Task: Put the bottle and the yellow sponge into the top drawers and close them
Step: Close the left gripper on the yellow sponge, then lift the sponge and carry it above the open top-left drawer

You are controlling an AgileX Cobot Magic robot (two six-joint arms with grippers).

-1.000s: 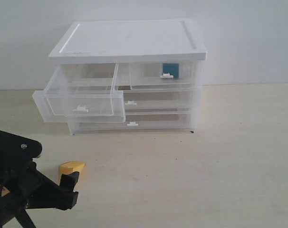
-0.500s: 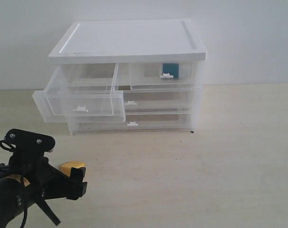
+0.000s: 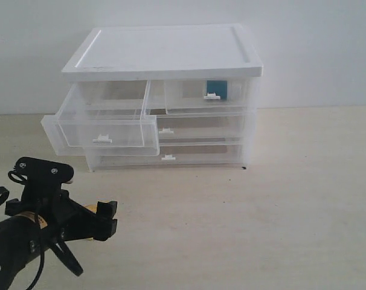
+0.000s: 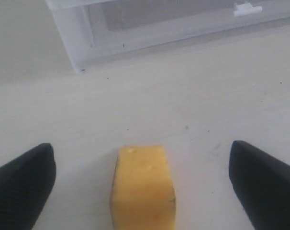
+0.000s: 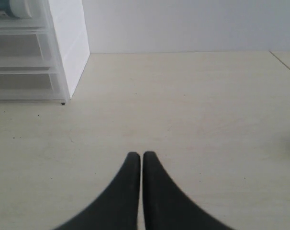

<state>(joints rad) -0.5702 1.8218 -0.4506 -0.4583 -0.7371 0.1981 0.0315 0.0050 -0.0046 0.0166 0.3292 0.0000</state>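
Note:
The yellow sponge (image 4: pixel 144 184) lies on the table between the wide-apart fingers of my left gripper (image 4: pixel 142 167), which is open and touches it on neither side. In the exterior view this gripper (image 3: pixel 107 219) sits low at the front left and covers the sponge. The top left drawer (image 3: pixel 101 130) is pulled out and looks empty. The top right drawer (image 3: pixel 210 96) is pushed in, and the bottle (image 3: pixel 217 89) shows through its front as a teal patch. The right wrist view shows the bottle's white cap (image 5: pixel 13 7) and my right gripper (image 5: pixel 142 155), shut on nothing above bare table.
The white-topped cabinet (image 3: pixel 165 51) stands at the back against a pale wall. Below its top drawers are two full-width drawers (image 3: pixel 201 128), both pushed in. Bare table stretches to the right of the cabinet and in front of it.
My left gripper has moved forward and to the right, around the sponge, which showed beside it in the exterior view before and is now covered. The drawers have not moved.

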